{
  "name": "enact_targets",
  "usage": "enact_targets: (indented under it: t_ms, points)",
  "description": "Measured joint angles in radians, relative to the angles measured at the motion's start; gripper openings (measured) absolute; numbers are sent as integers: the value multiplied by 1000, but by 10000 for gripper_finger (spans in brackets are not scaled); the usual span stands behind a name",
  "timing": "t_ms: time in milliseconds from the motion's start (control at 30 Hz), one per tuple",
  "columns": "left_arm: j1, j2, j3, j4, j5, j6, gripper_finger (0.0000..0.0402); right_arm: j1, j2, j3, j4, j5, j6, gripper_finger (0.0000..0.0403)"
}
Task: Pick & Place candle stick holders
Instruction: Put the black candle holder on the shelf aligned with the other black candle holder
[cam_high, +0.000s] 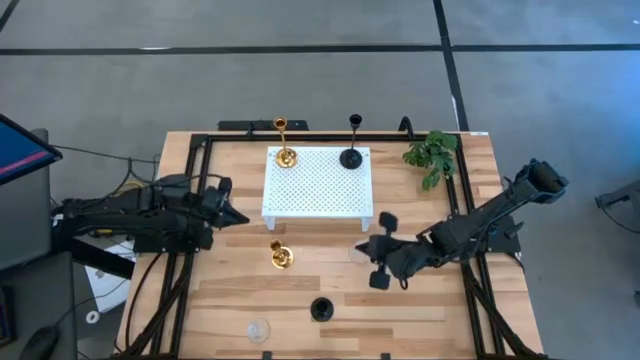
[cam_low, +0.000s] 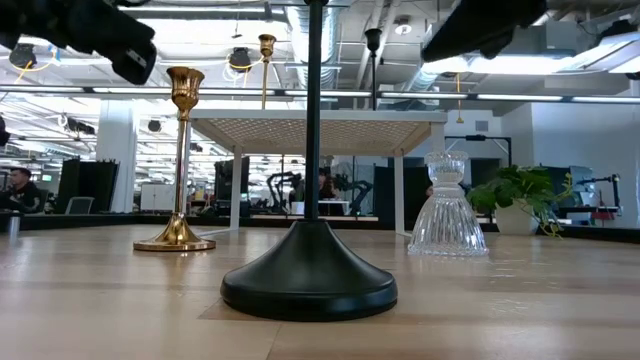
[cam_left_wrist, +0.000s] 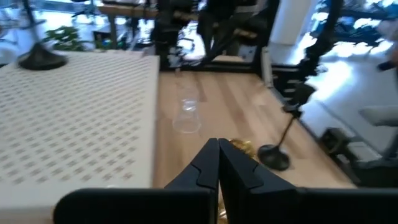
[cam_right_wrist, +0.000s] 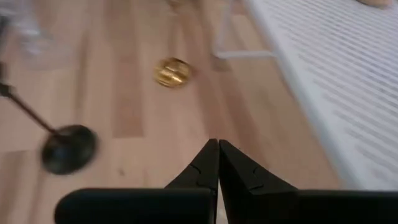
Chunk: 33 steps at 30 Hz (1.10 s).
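Two candle stick holders stand on the white perforated platform: a gold one and a black one. On the table stand a gold holder, a black holder and a clear glass holder. Another clear glass holder stands by the platform's near right leg. My left gripper is shut and empty, level, left of the platform. My right gripper is shut and empty, slanting down above the table to the right of the gold holder.
A green plant in a white pot stands at the far right corner. Black frame rails run along the table's left, right and far sides. Bare wood shows between the platform and the near edge, around the standing holders.
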Motion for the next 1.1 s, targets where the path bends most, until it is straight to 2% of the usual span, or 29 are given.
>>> enact_targets:
  t_ms: [167,333,467,733,933,1100]
  points:
    - [-101,1,0,37,-1,-29,3,-28,0,-85,177,-129,-48,0]
    - [-234,14,0,58,-51,-29,3,-31,0,-131,220,-177,-19,0]
    - [-360,78,0,87,-177,-33,3,-24,0,-158,268,-180,1,0]
    - [-631,288,0,181,-443,-29,3,2,0,-169,302,-180,1,0]
    - [-794,356,0,208,-622,-29,3,18,0,-169,303,-180,13,0]
    - [-856,358,0,216,-668,-29,3,37,0,-169,308,-193,31,0]
